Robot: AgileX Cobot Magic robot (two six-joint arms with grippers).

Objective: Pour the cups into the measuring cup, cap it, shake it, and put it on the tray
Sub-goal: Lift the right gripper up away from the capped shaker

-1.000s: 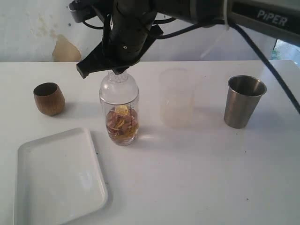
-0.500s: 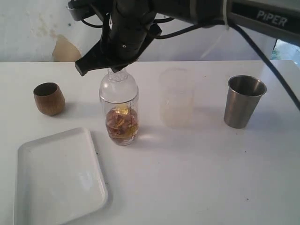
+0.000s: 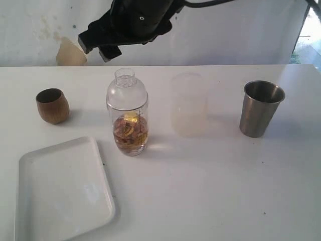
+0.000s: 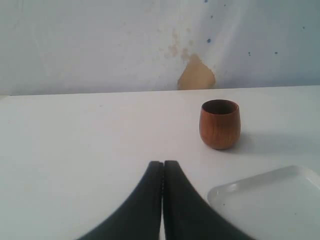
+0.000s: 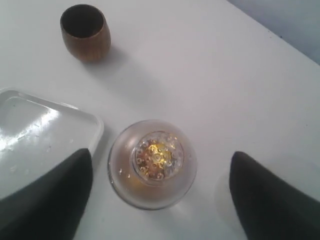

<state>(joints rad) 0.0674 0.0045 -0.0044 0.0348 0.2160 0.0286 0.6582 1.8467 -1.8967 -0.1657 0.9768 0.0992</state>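
Bright diffuse light; soft shadows; glare on tray (image 5: pixel 35 127); wrist views soft.

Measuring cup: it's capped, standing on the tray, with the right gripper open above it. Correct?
Not on the tray. The measuring cup stands capped on the table beside the tray, clear of its rim, as the exterior view shows. The right gripper is open above it.

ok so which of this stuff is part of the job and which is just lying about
Part of the job: wooden cup, steel tumbler, frosted cup, measuring cup, cap sitting on it, tray.
Just there: table, tan patch on the wall.
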